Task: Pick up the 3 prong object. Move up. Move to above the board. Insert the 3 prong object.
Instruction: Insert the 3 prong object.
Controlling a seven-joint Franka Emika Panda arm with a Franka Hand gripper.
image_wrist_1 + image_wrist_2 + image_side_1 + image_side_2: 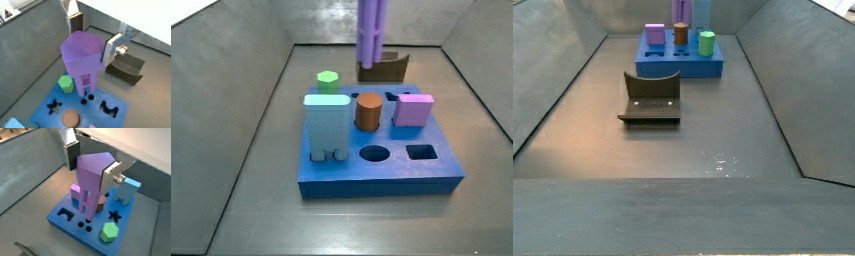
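The 3 prong object (83,52) is a tall purple post with a roughly triangular top, and it hangs upright in my gripper (92,40). In both wrist views the silver fingers (113,175) press its two sides, so the gripper (91,170) is shut on it. Its prongs point down over the board (50,107), a thick blue slab with small round holes just below them. In a side view the post (374,30) hangs above the far side of the board (372,175). The gripper is out of frame in both side views.
On the board stand a green hexagon peg (329,80), a pale blue block (326,125), a brown cylinder (369,110) and a pink cube (413,108). The dark fixture (651,97) stands on the floor beside the board. Grey walls enclose the floor.
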